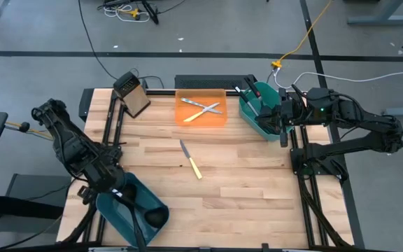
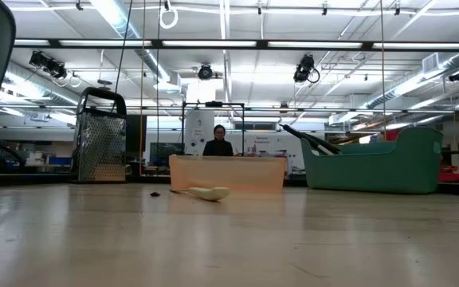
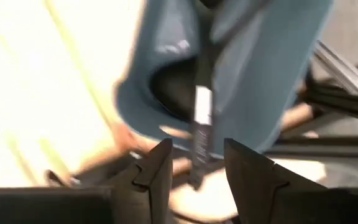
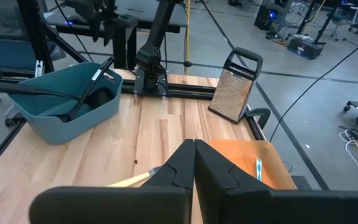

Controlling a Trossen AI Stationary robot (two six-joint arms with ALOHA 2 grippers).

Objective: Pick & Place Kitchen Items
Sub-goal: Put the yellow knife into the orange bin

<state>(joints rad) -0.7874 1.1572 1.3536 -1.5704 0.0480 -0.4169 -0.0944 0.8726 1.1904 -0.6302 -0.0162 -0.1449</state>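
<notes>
Left gripper (image 3: 194, 165), fingers spread, is hovering over the black ladle handle (image 3: 202, 121) that is leaning out of the near teal bin (image 1: 133, 208) at the table's front left corner. Right gripper (image 4: 194, 163), fingers pressed together and empty, is waiting beside the far teal bin (image 1: 259, 112). A yellow-handled knife (image 1: 190, 159) is lying mid-table; silver cutlery (image 1: 203, 109) is crossing on the orange tray (image 1: 185, 117). The knife looks light, stiff and thin: probably best pinched at its handle.
</notes>
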